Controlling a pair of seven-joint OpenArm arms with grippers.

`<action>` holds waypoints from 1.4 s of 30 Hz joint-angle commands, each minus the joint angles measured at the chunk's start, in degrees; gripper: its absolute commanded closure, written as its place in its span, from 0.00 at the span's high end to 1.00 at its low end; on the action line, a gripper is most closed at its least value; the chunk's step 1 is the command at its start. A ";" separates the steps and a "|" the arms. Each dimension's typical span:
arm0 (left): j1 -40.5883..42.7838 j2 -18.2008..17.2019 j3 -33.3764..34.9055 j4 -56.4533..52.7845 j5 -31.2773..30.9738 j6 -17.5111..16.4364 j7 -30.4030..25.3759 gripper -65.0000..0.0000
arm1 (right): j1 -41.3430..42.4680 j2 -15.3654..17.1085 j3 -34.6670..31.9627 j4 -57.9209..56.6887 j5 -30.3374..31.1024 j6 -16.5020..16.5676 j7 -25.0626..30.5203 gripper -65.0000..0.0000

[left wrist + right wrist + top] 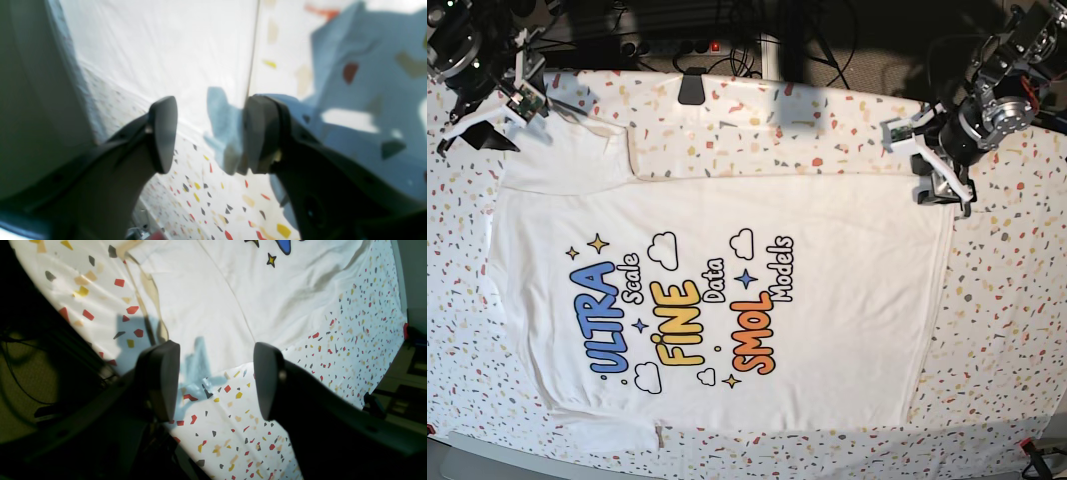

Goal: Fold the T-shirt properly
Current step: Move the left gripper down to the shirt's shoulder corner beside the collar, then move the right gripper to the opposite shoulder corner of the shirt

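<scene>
The white T-shirt lies flat on the speckled table cover, print up, with its hem toward the right of the base view. My left gripper hangs over the shirt's far right hem corner. In its wrist view the left gripper stands open, with only white cloth and the cover beneath it. My right gripper is at the far left corner, by the sleeve. It is also open, high above the shirt's edge, with nothing between its fingers.
A black clip sits at the back edge of the table, with cables behind it. A small red clamp marks the front right edge. The cover ends at the table's edge, with dark floor beyond.
</scene>
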 commanded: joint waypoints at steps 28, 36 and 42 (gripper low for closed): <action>-2.73 1.75 -0.07 -9.35 -4.39 1.38 -1.66 0.32 | -0.13 0.66 0.42 0.94 0.09 -1.33 0.66 0.55; -2.89 1.75 -0.07 -9.11 -5.14 1.38 -3.74 0.00 | -0.13 0.68 0.42 0.94 0.04 -1.31 0.63 0.55; -2.86 1.75 -0.07 -7.10 -5.14 1.38 -1.03 0.00 | -0.11 0.70 0.39 0.94 0.02 -1.09 -2.95 0.55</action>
